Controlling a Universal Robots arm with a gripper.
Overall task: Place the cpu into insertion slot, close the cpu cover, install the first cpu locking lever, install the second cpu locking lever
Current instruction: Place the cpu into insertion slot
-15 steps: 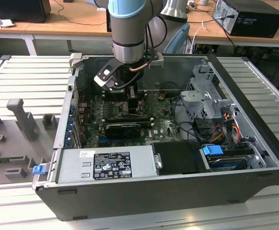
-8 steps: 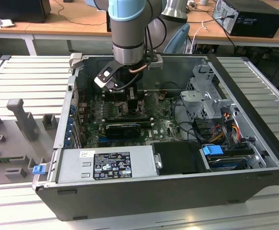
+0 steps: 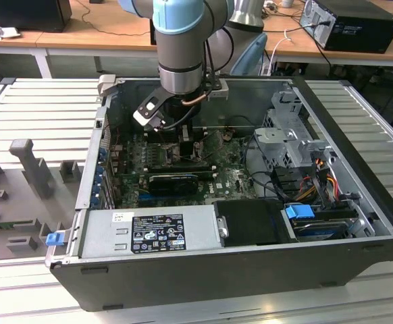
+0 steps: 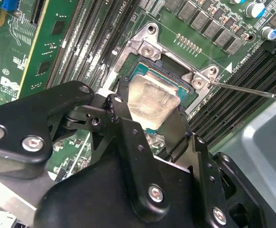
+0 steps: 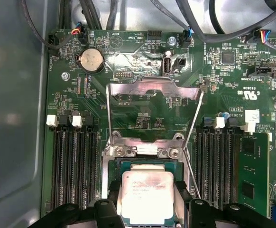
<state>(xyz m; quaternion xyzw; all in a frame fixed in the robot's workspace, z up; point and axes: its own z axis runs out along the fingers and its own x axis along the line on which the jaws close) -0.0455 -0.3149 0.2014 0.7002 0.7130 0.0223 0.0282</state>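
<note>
- The black two-fingered claw [image 4: 150, 108] is closed on the cpu [image 4: 152, 97], a small flat square chip with its grey metal face up. One black finger [image 4: 122, 95] lies against each of two opposite edges, as both wrist views show.
- The cpu [image 5: 147, 199] sits level inside the insertion slot [image 4: 133, 66], a square dark-framed socket on the board. The claw [image 5: 147, 192] hangs directly over it.
- Just beyond the chip, a bright metal bracket with two screws [image 5: 145, 151] runs along the slot's far edge.
- From that bracket the cpu cover [image 5: 152, 89], a thin grey metal frame plate with a large square window, stands raised and open. The board shows through its window.
- A thin bare steel locking lever [image 4: 252, 90] slants away from the slot's screwed corner, free above the long black memory slots [image 5: 74, 166] beside the socket.
- The green motherboard [image 5: 142, 118] carries a round silver coin battery [image 5: 90, 61] further back, past the cover.
- In the exterior view the light-blue and grey arm [image 3: 179, 40] reaches straight down into the open black computer case [image 3: 250, 270], with the claw [image 3: 186, 142] low over the board.
- The case lies on a slatted aluminium surface [image 3: 41, 108].
</note>
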